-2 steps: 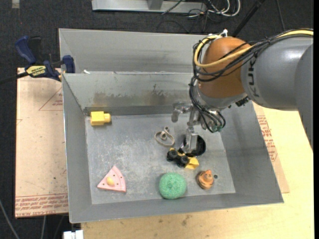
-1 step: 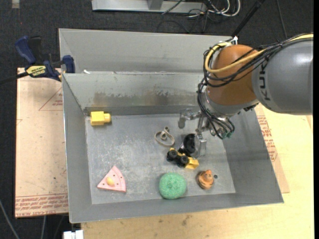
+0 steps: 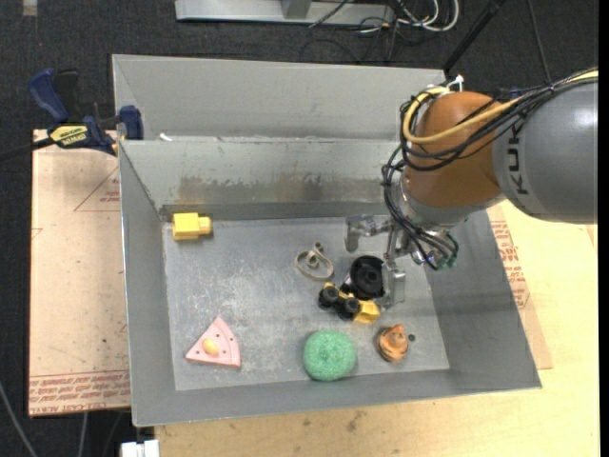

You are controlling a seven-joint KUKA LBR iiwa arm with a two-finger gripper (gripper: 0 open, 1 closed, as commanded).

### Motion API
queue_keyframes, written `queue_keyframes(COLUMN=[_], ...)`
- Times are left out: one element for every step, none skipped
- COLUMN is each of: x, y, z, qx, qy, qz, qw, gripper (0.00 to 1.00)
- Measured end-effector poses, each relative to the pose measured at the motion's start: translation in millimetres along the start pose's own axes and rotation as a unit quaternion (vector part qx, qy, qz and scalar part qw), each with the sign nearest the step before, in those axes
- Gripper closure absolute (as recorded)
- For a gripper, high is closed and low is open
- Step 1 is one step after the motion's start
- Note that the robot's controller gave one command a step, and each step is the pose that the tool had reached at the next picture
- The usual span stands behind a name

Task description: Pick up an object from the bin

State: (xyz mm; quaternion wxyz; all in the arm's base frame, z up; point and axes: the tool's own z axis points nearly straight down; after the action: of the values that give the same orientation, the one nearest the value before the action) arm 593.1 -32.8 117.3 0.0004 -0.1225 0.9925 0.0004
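Note:
My gripper (image 3: 378,258) hangs low over the right middle of the bin floor, open, with one metal finger (image 3: 361,230) toward the back and the other (image 3: 394,282) toward the front. A black round knob-like thing (image 3: 365,276) lies on the floor just left of the front finger, partly under the gripper; I cannot tell whether a finger touches it. A small black and yellow toy (image 3: 346,302) lies right in front of the knob. A bent grey metal ring (image 3: 311,260) rests a little to the left.
A green fuzzy ball (image 3: 329,354) and an orange-brown lump (image 3: 392,342) lie near the front wall. A pink wedge with a yellow dot (image 3: 215,345) sits front left, and a yellow block (image 3: 191,225) back left. The arm's orange cover and cables hang above the right wall.

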Motion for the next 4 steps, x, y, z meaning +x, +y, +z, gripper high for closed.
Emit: queue_keyframes(x=[-4.3, 0.9, 0.9, 2.1], y=[-2.4, -3.6, -3.6, -3.2], z=[41.1, 42.9, 42.9, 40.1], qx=[0.000, 0.000, 0.000, 0.000], qy=[0.0035, -0.0056, -0.0056, -0.0030], qz=[-0.030, -0.047, -0.047, -0.047], qw=[0.9996, 0.9989, 0.9989, 0.9989], gripper=[0.00, 1.00, 1.00, 1.00])
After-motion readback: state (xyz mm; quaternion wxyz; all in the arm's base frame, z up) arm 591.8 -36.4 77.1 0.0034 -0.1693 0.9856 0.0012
